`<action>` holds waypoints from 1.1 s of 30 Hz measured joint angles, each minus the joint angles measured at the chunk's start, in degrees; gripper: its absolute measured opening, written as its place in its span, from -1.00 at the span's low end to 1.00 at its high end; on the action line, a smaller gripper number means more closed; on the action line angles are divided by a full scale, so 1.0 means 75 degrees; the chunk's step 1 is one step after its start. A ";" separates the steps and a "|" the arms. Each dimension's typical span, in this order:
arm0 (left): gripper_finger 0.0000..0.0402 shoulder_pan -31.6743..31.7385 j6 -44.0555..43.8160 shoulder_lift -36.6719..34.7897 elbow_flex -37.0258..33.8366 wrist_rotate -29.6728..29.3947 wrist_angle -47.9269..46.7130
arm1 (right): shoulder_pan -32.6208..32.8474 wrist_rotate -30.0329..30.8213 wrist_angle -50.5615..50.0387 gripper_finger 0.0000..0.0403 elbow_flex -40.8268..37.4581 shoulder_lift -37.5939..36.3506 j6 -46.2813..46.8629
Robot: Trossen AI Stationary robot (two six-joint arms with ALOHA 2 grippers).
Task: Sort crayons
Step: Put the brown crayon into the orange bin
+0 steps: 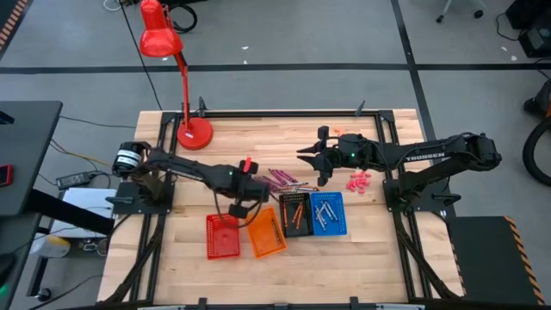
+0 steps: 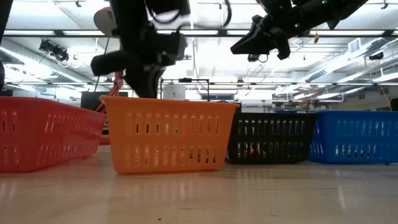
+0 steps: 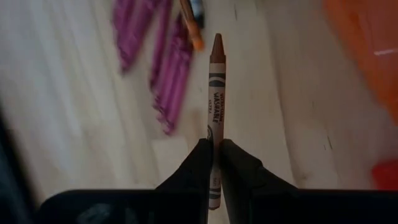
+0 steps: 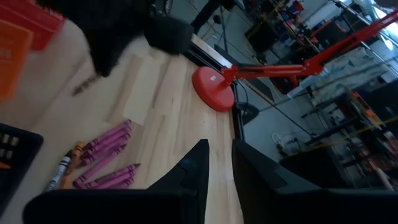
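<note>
My left gripper (image 3: 214,163) is shut on a brownish crayon (image 3: 216,87), above the table between the loose crayons and the orange basket (image 1: 266,231). It shows in the high view (image 1: 255,186). Several magenta-purple crayons (image 1: 281,177) lie flat on the wood, with an orange one (image 4: 76,150) and a grey one (image 4: 58,172) beside them. My right gripper (image 4: 221,155) is open and empty, raised over the table just beyond the pile (image 1: 312,160). My left gripper pinches the brownish crayon's paper-wrapped shaft (image 3: 216,134) between its two fingers, toward its blunt end. The crayon lies crosswise to the fingers at their tips, its pointed end sticking out to one side. It is clear of the table.
Four small baskets stand in a row near the front: red (image 1: 222,237), orange, black (image 1: 295,213) with crayons inside, blue (image 1: 327,213) with crayons inside. Pink pieces (image 1: 359,181) lie right of the pile. A red desk lamp's base (image 1: 195,133) stands at the far left.
</note>
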 joint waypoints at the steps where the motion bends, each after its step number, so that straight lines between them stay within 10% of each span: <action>1: -0.86 -0.0104 0.0114 0.0000 0.0105 -0.0155 0.0007 | 0.0000 0.0099 -0.0009 -0.63 0.0000 0.0000 0.0000; 12: -0.86 -0.1096 0.1594 -0.0009 0.0411 -0.0274 0.0872 | -0.0003 0.1541 -0.0056 -0.63 0.0000 0.0000 0.0026; 19: -0.84 -0.1164 0.1833 0.0081 0.0411 0.1322 0.2126 | -0.0003 0.1576 -0.0103 -0.63 0.0000 0.0000 0.0032; 33: -0.78 -0.1249 0.2340 0.1405 0.0396 0.1488 0.1901 | -0.0003 0.1461 -0.0407 -0.63 0.0000 0.0000 0.0208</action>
